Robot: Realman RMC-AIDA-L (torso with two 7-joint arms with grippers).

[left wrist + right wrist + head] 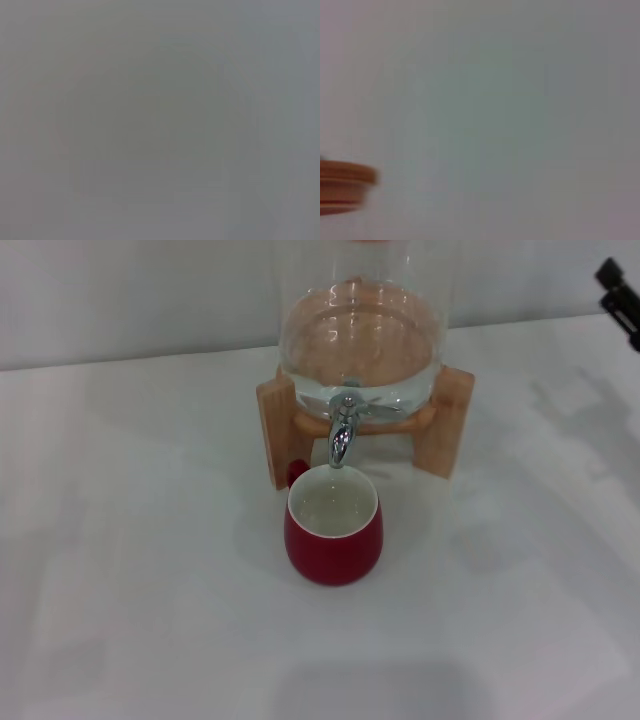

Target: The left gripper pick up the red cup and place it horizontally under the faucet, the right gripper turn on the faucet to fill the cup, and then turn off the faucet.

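1. we see the red cup (333,528) upright on the white tabletop (140,570), right under the faucet (341,432), its rim just below the spout.
2. the faucet sticks out of a glass water jar (360,340) resting on a wooden stand (452,420) behind the cup.
3. the right gripper (622,298) shows far right of the jar; we cannot tell how its fingers stand.

Only black, jointed parts of the right gripper (620,298) show.

One red cup (333,530). One chrome faucet (342,432). One glass water jar (360,335). One wooden stand (458,420). One gripper, the right gripper (622,295), at frame edge.
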